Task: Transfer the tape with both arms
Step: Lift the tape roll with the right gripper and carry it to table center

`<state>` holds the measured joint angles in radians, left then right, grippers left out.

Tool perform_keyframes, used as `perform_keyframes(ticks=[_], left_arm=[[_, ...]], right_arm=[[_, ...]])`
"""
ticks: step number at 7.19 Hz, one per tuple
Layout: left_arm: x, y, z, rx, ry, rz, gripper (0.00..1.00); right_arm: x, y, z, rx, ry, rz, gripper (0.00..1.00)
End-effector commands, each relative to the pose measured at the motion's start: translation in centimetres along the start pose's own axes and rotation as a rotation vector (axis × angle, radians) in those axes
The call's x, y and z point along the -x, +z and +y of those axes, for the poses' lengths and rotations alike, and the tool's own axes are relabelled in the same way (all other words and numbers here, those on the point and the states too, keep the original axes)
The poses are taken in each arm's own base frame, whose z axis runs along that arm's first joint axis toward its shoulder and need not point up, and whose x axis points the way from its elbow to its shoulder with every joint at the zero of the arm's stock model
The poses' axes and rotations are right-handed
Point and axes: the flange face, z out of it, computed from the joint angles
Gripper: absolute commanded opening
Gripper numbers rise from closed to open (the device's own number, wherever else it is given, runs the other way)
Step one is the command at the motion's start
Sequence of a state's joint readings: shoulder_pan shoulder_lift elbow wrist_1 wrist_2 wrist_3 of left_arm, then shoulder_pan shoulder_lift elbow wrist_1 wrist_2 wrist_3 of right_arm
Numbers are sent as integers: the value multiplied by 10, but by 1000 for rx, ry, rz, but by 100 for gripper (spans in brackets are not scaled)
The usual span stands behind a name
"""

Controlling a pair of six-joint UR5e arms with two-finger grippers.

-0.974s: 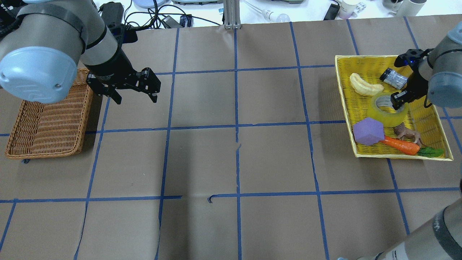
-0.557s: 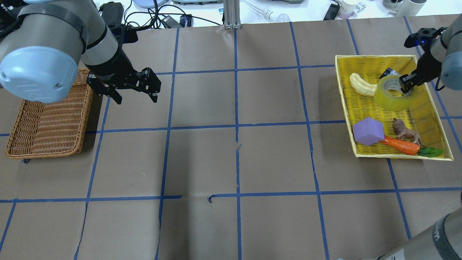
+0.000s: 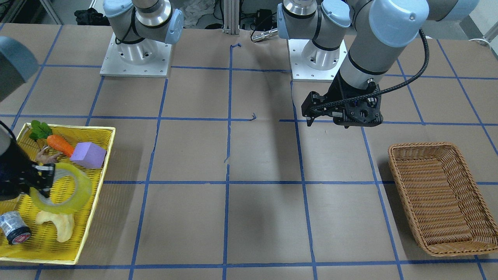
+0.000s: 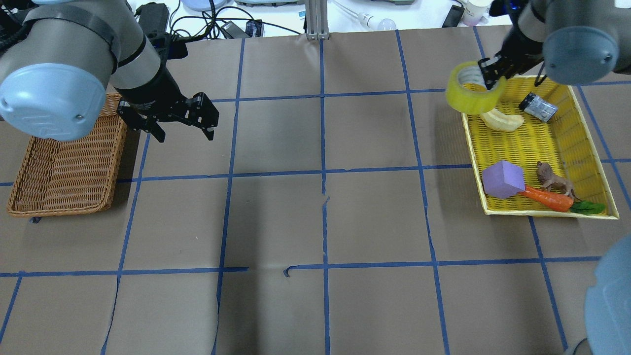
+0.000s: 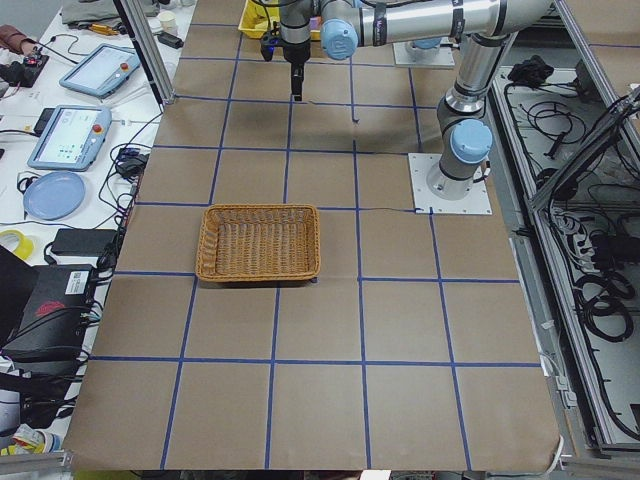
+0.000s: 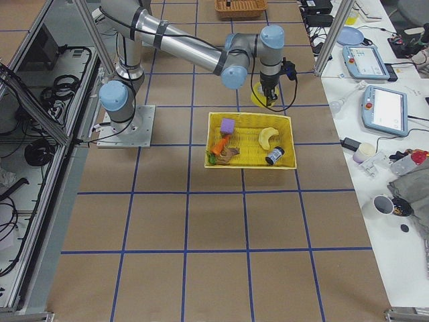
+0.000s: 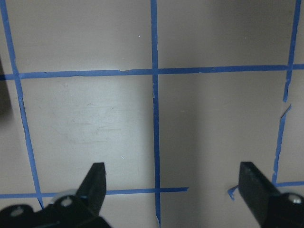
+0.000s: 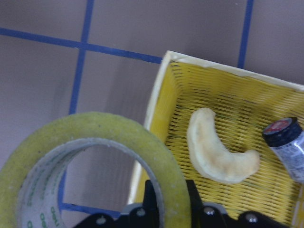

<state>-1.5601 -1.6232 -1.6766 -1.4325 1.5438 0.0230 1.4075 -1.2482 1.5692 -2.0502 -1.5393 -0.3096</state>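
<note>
The yellow tape roll [image 4: 463, 101] hangs in the air over the far-left corner of the yellow tray [image 4: 532, 143]. My right gripper [image 4: 488, 79] is shut on its wall, one finger inside the grey core and one outside. The tape also shows in the front view [image 3: 83, 190], with the right gripper [image 3: 41, 177], and close up in the right wrist view [image 8: 95, 128]. My left gripper [image 4: 186, 135] is open and empty above bare table, just right of the wicker basket [image 4: 64, 162]. In the left wrist view the left gripper [image 7: 172, 171] has only table between its fingers.
In the tray lie a pale banana-shaped piece [image 4: 500, 120], a small silver cylinder [image 4: 537, 107], a purple block [image 4: 502, 180], a carrot [image 4: 544, 197] and a brown toy animal [image 4: 554, 181]. Brown paper with a blue tape grid covers the table. Cables and cups lie beyond the far edge.
My right gripper has lifted the tape out of the tray and carried it up and toward the tray's far-left corner. The left arm has not moved.
</note>
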Motion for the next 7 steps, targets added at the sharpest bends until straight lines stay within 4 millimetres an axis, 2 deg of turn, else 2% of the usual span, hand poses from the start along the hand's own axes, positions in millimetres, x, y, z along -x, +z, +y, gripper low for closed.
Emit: perform_keyframes(ticks=[1,2,3,4,5,7], left_arm=[[1,-1,0,0,0,-2,100],[3,-1,0,0,-5,-2,100],[4,-1,0,0,-6,-2,100],[4,-1,0,0,-6,-2,100],[4,-1,0,0,-6,-2,100],[4,-1,0,0,-6,-2,100]], right_arm=[[120,13,-9,-3,112,-71,0],[179,37,-10,-11,105,-93,0],[225,59,-2,11,71,-93,0],[243,80,2,28,82,-106,0],[265,113,12,41,71,-103,0],[269,147,10,33,71,-112,0]])
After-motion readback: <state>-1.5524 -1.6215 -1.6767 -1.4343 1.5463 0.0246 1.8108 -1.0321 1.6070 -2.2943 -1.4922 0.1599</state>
